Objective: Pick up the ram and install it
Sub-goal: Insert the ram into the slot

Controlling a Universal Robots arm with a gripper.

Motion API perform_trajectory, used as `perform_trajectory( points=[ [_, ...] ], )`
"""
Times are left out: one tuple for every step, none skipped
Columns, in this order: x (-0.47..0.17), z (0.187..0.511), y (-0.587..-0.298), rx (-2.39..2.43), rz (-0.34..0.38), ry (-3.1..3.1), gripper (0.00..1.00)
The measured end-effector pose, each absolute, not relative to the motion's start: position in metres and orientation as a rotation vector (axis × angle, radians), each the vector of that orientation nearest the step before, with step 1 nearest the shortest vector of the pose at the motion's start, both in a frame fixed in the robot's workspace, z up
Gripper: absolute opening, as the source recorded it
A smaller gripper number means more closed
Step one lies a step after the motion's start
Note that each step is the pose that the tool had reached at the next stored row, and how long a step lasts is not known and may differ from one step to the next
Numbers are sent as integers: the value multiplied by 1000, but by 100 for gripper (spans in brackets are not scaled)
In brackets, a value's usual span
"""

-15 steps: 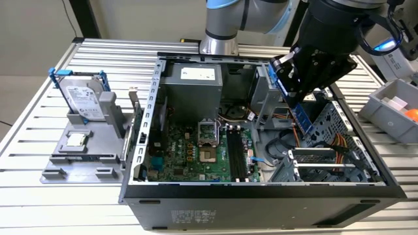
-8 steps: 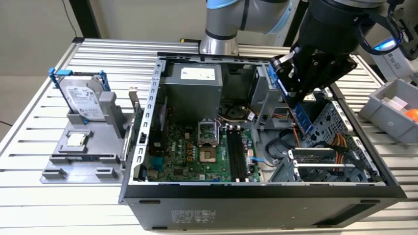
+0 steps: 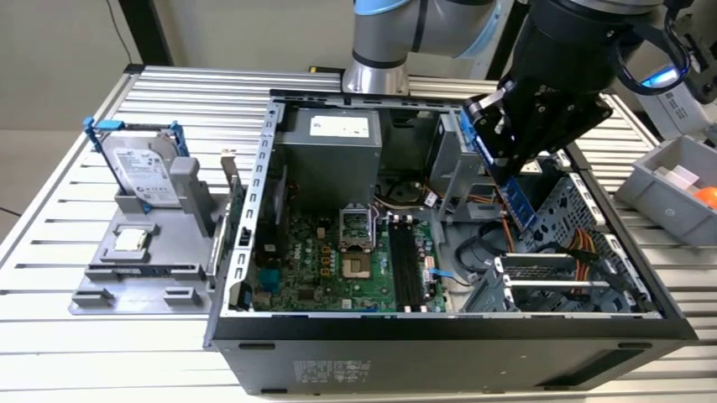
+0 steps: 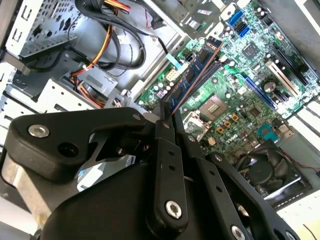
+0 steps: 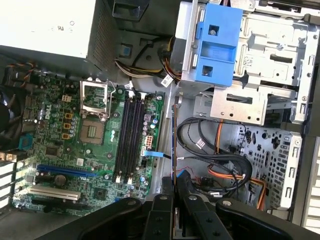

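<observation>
Well off to exterior view's left of gripper [image 3: 506,168]: hard drive [image 3: 146,172] upright in grey holder [image 3: 134,269] on worktop [image 3: 67,210]. Lower, same side, nearer: black mem slots [image 3: 405,264] on mobo [image 3: 325,269]. Clenched on ram [image 3: 521,206], held above open case [image 3: 448,353], apart from slots.

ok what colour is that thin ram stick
The thin ram stick is blue, best seen in the exterior view.
</observation>
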State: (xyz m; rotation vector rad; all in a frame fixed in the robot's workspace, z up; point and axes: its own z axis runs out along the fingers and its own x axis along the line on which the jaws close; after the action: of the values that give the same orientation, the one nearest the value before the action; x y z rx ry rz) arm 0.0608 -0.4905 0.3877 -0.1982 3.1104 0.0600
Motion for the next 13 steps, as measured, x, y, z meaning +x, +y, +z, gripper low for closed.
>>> perform_trajectory(
  points=[
    [61,388,-490,-198,60,3110,0],
    [61,388,-490,-198,60,3110,0],
    [61,387,-490,-198,60,3110,0],
    [61,386,-490,-198,60,3110,0],
    [61,385,-490,-198,60,3110,0],
    [61,383,-490,-198,60,3110,0],
    [61,382,-490,-198,60,3110,0],
    [61,381,-490,-198,60,3110,0],
    [61,381,-490,-198,60,3110,0],
    [61,381,-490,-198,61,3110,0],
    [61,381,-490,-198,62,3110,0],
    [61,381,-490,-198,63,3110,0],
    [61,381,-490,-198,63,3110,0]
  ],
)
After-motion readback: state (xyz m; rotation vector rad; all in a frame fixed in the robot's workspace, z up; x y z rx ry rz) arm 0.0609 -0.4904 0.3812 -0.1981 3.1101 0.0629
